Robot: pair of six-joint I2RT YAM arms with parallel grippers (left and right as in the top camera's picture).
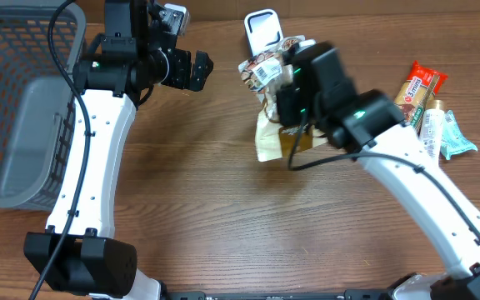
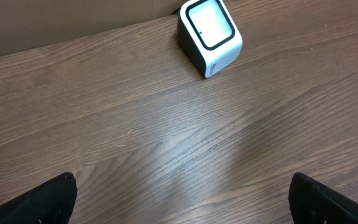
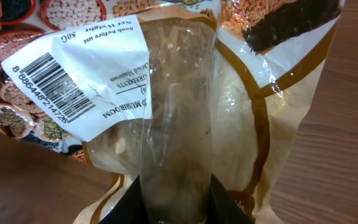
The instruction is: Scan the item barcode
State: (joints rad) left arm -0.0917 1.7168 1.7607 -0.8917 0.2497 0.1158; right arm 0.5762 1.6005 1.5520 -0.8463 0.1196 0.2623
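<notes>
Wooden table (image 1: 223, 208), seen from above and from both wrists.

Grey mesh basket (image 1: 23, 50): at the table's left edge, reaching to the far left corner.

Left arm (image 1: 98, 158): rises from the near edge and reaches toward the far edge, beside the basket. Right arm (image 1: 423, 183): rises from the near right corner and reaches diagonally toward the middle of the far edge.

Bag (image 3: 241, 106): clear-and-tan food packet with printed pictures of grains, near the far edge, a little right of its middle, just in front of the scanner. The overhead view does not show whether its lower end touches the table.

Scanner (image 1: 262, 32): small white block with a dark-framed window, standing at the far edge; the window faces up and toward the bag.

Snack packets (image 1: 423, 87): a few lying together near the right edge, well apart from the bag.

Left hand (image 2: 182, 193): fingers spread wide, nothing between them, above bare wood to the left of the scanner.

Right hand (image 3: 176, 205): closed on the bag, its two dark fingers pinching a clear fold of the packet.

Label (image 3: 61, 87): white sticker on the bag carrying the barcode, at the end of the bag nearest the scanner, partly crumpled.
</notes>
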